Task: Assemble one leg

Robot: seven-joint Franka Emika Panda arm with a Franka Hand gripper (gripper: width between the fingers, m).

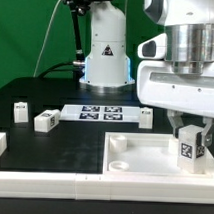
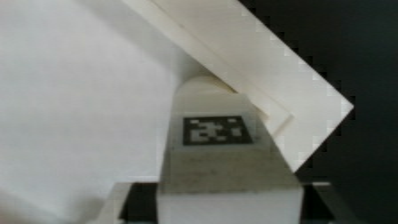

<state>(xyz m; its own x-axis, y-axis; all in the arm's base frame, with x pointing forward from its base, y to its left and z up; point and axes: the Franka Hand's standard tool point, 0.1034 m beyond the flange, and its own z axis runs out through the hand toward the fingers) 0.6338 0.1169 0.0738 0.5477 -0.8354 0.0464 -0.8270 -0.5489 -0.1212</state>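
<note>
Leg (image 1: pixel 188 149) in claw (image 1: pixel 187 134), tray (image 1: pixel 143 159) corner

Exterior: low, frontal, close. Wrist: looks down claw (image 2: pixel 210 195).

We see an arm (image 1: pixel 182 58) of glossy white shells with rounded edges. Its upper segment is a ribbed grey cylinder under a white collar, widening below into a broad boxy white housing. Beneath that sits the end effector (image 1: pixel 187 135), grey and dark, with short fingers (image 1: pixel 175 125). At the far side stands the white domed base (image 1: pixel 107 50), with a glowing blue ring near its foot and black cables trailing off to its left.
</note>
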